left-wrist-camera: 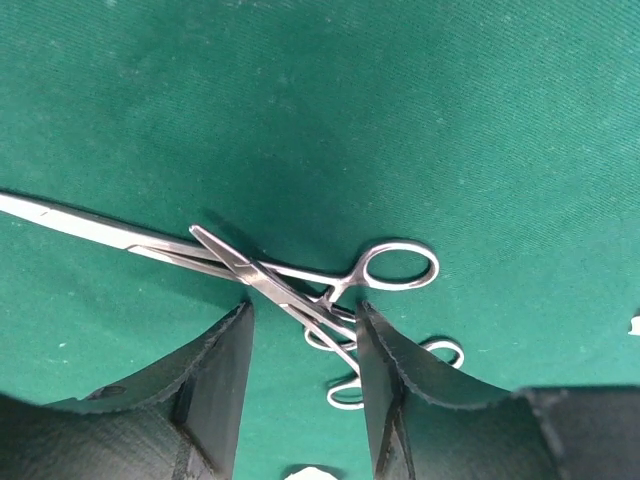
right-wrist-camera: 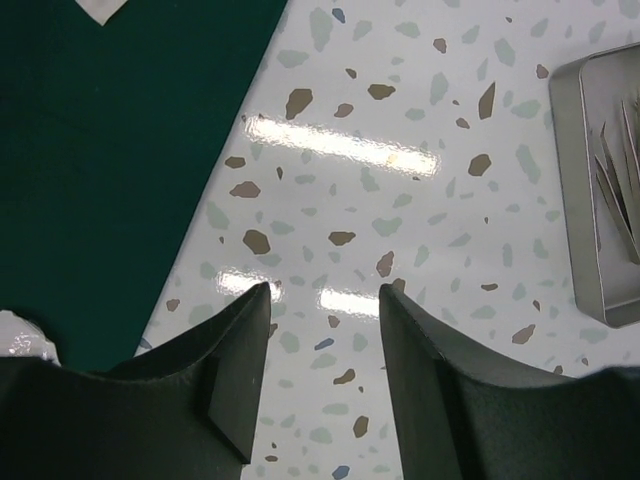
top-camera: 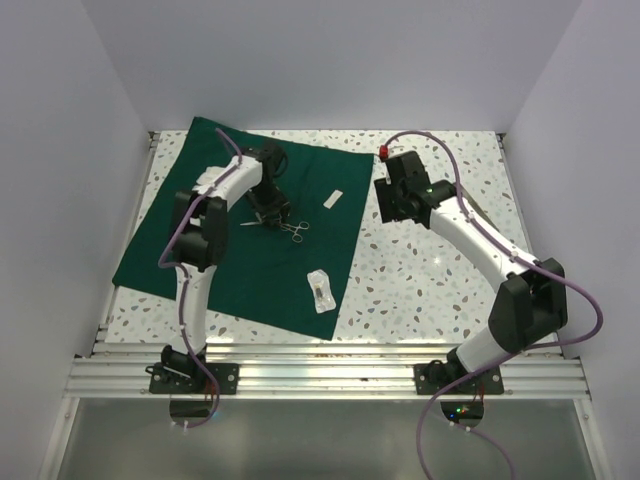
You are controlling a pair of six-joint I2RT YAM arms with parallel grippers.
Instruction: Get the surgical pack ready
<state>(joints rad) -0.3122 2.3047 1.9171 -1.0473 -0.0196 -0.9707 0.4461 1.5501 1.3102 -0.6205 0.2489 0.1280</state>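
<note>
The surgical pack, a dark green cloth drape [top-camera: 230,260], lies spread flat on the left half of the table. On it lie steel scissors [left-wrist-camera: 400,266] crossed with a steel forceps [left-wrist-camera: 262,283]; from above the pair shows as crossed steel instruments [top-camera: 290,229]. My left gripper [left-wrist-camera: 305,312] hangs low over the crossing, open, a finger on each side; the right finger [left-wrist-camera: 385,370] stands against the forceps shank. My right gripper [right-wrist-camera: 323,300] is open and empty above bare table just off the drape's [right-wrist-camera: 110,150] right edge.
A small white pad [top-camera: 334,198] and a clear plastic packet [top-camera: 320,290] also lie on the drape. A shallow metal tray [right-wrist-camera: 578,200] holding thin steel instruments sits at the right of the right wrist view. White walls enclose the speckled table [top-camera: 420,270].
</note>
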